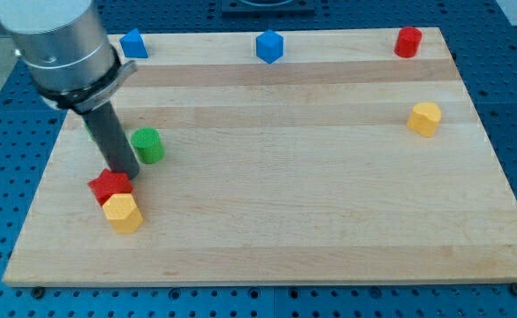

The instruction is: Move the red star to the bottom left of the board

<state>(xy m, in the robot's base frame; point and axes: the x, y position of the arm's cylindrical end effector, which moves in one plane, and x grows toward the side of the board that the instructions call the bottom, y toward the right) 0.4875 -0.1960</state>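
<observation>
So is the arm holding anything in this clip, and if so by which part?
Nothing is held: the arm ends in a rod. My tip stands at the top edge of the red star, apparently touching it; a yellow block adjoins the star below.

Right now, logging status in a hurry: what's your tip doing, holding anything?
My tip: no claw, holds nothing; its end sits against the red star, just above the yellow block.

Blocked toward the view's bottom left by yellow block touching red star; green cylinder just beside.
</observation>
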